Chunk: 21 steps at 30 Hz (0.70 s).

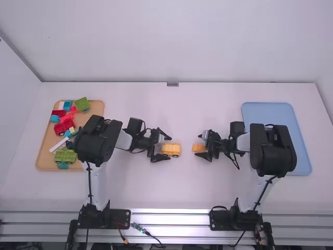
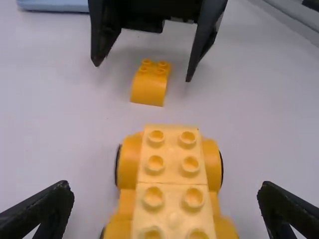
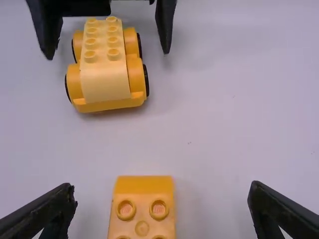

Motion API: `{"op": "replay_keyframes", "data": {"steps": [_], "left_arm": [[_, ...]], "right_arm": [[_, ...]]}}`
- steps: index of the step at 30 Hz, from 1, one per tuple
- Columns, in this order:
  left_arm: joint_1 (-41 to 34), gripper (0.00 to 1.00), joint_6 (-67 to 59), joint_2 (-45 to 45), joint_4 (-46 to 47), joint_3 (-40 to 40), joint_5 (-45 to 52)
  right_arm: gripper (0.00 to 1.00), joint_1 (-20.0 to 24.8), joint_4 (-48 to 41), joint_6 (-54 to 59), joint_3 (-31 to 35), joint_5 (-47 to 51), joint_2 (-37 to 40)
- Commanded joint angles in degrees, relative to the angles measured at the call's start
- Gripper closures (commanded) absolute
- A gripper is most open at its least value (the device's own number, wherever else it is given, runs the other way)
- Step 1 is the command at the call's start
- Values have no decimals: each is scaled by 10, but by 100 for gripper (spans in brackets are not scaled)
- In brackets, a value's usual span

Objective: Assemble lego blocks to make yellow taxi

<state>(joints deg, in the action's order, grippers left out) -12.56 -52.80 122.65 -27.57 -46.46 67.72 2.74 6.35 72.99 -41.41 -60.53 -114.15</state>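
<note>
A yellow toy car [image 1: 170, 150] stands upright on its wheels mid-bench, about halfway between the near and far edges. Its body is orange-yellow with rounded sides and black tyres, topped by two paler studded blocks joined end to end. Just beyond it toward the bench's right edge, and apart from it, a small orange-yellow block [image 1: 199, 148] lies studs up, one end curved.

The left gripper [image 1: 169, 148] has its fingers spread wide, one on each side of the car, neither touching it. Across from it, the right gripper [image 1: 198, 145] straddles the small block with fingers equally wide — also gripping nothing.

Toward the bench's left edge, a wooden tray [image 1: 48, 143] carries red blocks [image 1: 64, 127], green blocks [image 1: 81, 104], blue blocks [image 1: 54, 119] and a long white piece [image 1: 58, 145], with the left arm over part of it. The right arm passes over a blue tray [image 1: 265, 112] near the right edge. The grippers stand closest in the way, partly covering the car's left end and the small block from above.

The car's long axis runs left to right, roughly parallel to the far edge — one end faces the small block, whose curved end points back at the car.
</note>
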Motion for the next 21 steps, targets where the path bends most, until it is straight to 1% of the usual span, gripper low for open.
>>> {"op": "replay_keyframes", "data": {"steps": [1, 2, 3, 4, 6, 7, 10, 12, 15, 19, 21], "left_arm": [[-6, 1, 59, -20, -29, 32, -41], [-6, 1, 70, -27, -54, 44, -45], [-4, 1, 84, -35, -88, 61, -41], [-3, 1, 87, -37, -97, 65, -41], [-2, 1, 110, -42, -159, 91, -52], [-4, 1, 134, -42, -195, 103, -73], [-6, 1, 163, -42, -240, 119, -104], [-5, 1, 162, -42, -256, 125, -100], [-2, 1, 162, -42, -254, 123, -100], [-4, 1, 162, -42, -221, 105, -96], [-5, 1, 156, -42, -194, 92, -79]], "right_arm": [[12, 0, -3, 6, -6, -6, -7], [15, 1, -2, 6, -6, -2, -7], [23, 2, -5, 6, -6, 3, -7], [24, 2, -5, 6, -6, 5, -7], [29, 2, -8, 7, -4, 12, -7], [30, 2, -8, 16, 0, 10, -7], [30, 2, -6, 44, 9, 4, -7], [29, 2, 14, 38, 19, 5, -7], [29, 2, 51, 17, 33, 4, -7], [29, 0, 85, 14, 51, 2, -7], [30, -6, 97, 0, 55, -4, -7]]}}
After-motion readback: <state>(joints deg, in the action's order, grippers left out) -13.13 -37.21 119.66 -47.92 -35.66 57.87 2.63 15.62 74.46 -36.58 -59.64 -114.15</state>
